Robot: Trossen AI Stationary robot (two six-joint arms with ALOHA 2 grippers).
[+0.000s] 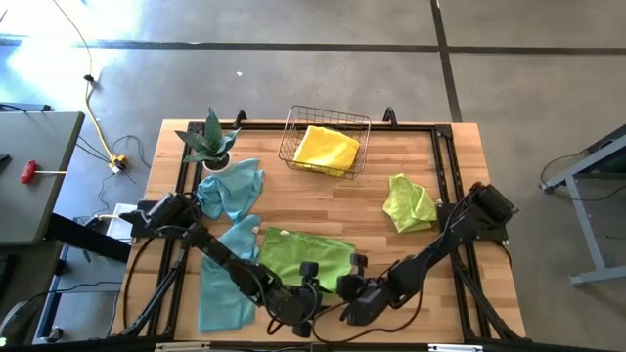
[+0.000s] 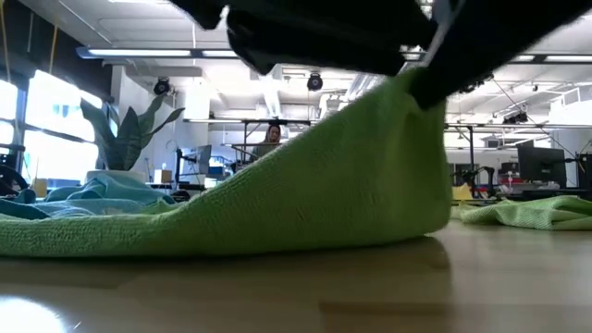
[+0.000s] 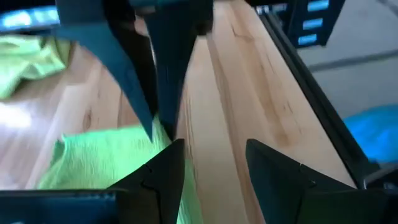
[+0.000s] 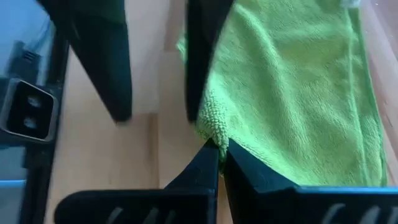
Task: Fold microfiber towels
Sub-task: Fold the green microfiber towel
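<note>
- The green towel [image 1: 305,256] lies spread low in the centre of the high frame, on the worktop [image 1: 411,171] and near its front edge, long axis running left to right.
- Both tools sit at that towel's lower edge: the left tool [image 1: 309,279] at about mid-edge, the right tool [image 1: 354,274] at the lower right corner.
- The right tool [image 4: 220,149] is pinched closed on the towel's corner; its wrist view shows the hem bunched between the fingertips.
- In the low view that corner is lifted into a peak, with the rest of the cloth sloping down to the worktop.
- The left tool [image 3: 208,158] stands part open and holds nothing; the green cloth lies just beside one finger, with bare wood between the fingers.
- Judged from this, the fold turns on carrying the held corner toward the frame's top, across the towel's short axis; the right arm has the grip, and the left would need its own hold on the same edge.
- Other towels: two teal ones [image 1: 229,235] at left, a crumpled green one [image 1: 409,203] at right, and a yellow one [image 1: 326,148] in the basket [image 1: 290,137] at top centre.
</note>
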